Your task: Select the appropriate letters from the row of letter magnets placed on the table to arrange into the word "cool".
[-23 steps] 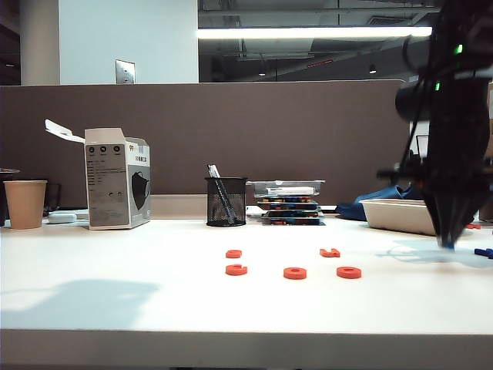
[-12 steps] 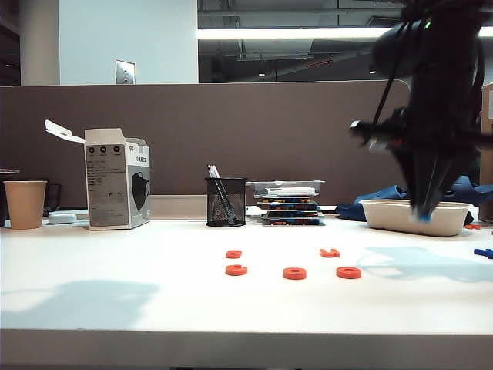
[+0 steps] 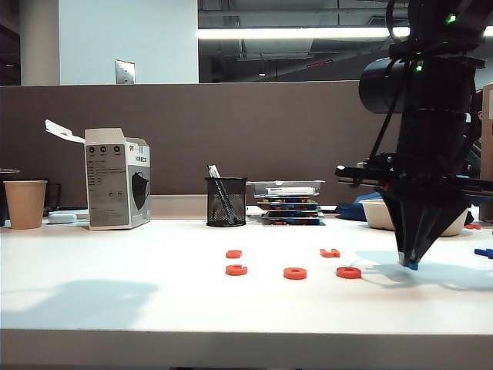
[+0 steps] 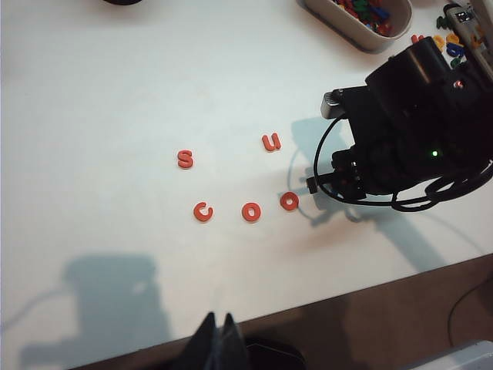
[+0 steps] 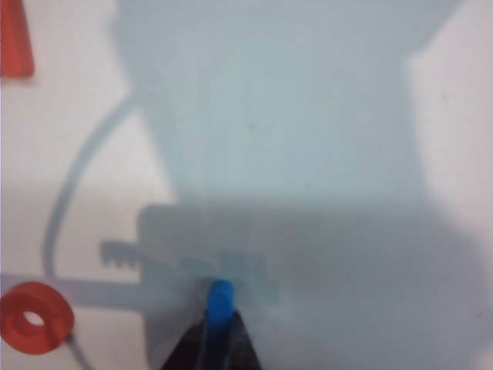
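Note:
On the white table (image 3: pixel 115 308) an orange-red C (image 3: pixel 236 269) and two orange-red rings (image 3: pixel 294 273) (image 3: pixel 348 272) lie in a front row. An S (image 3: pixel 233 253) and a U (image 3: pixel 330 252) sit behind them. My right gripper (image 3: pixel 409 264) hangs just above the table to the right of the right-hand ring, shut on a light-blue bar (image 5: pixel 219 302). The nearest ring (image 5: pixel 32 317) shows beside it in the right wrist view. My left gripper (image 4: pixel 218 324) stays shut and empty over the table's front edge, far from the row of C (image 4: pixel 202 211) and rings (image 4: pixel 251 212).
A white tray of spare letters (image 4: pixel 362 19) stands behind the right arm (image 4: pixel 400 146). A few blue pieces (image 3: pixel 484 252) lie at the far right. A mesh pen holder (image 3: pixel 226 201), stacked boxes (image 3: pixel 289 202), a mask box (image 3: pixel 117 178) and a paper cup (image 3: pixel 25 203) line the back.
My right arm swung left from the far right edge, rose past the tray, then came down beside the right-hand ring, carrying the blue bar. The left arm stayed still.

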